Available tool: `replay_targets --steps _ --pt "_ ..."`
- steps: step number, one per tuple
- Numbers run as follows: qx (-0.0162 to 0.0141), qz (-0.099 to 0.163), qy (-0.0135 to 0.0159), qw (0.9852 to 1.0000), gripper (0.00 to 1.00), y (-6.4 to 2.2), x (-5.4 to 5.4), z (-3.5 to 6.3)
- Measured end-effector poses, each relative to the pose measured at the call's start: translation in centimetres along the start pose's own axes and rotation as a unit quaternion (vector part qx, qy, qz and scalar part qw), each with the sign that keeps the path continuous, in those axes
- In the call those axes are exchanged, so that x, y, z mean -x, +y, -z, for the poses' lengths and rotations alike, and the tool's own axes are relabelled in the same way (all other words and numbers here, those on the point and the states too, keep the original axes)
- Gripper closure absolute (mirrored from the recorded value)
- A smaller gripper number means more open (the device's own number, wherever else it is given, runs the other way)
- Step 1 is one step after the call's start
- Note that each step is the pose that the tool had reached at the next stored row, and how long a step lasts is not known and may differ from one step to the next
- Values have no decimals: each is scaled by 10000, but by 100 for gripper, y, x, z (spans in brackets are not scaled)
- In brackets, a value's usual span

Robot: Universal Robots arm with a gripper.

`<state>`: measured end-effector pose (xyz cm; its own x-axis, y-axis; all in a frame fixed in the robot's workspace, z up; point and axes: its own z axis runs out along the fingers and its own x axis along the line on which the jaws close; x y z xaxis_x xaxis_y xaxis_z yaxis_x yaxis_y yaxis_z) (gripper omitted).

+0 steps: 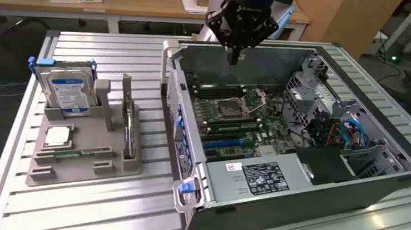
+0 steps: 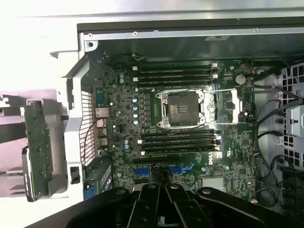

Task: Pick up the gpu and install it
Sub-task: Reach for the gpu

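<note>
The gpu (image 1: 127,118) stands on its long edge in a slot of the grey holder (image 1: 85,163), on the exterior view's left, with nothing touching it. My gripper (image 1: 234,59) hangs above the far end of the open computer case (image 1: 294,209), well away from the gpu. Its fingers are shut with nothing between them. In the wrist view the shut gripper (image 2: 164,186) points down over the motherboard (image 2: 118,118), with the CPU socket (image 2: 183,109) and the memory slots (image 2: 175,76) below it.
The holder also carries a silver hard drive (image 1: 70,89) with a blue label, a processor chip (image 1: 58,135) and a narrow memory stick (image 1: 77,152). Inside the case are a power supply (image 1: 259,178), drive cages and cables (image 1: 346,130). A desk (image 1: 126,5) stands behind the table.
</note>
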<state>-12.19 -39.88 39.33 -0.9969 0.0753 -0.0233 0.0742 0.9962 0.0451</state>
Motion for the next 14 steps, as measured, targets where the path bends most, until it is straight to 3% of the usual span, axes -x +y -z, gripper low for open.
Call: replay_targets --steps 7,14 --pt "0 -1 0 10000 89 -1 -16 1" --pt "0 0 0 10000 89 -10 -129 4"
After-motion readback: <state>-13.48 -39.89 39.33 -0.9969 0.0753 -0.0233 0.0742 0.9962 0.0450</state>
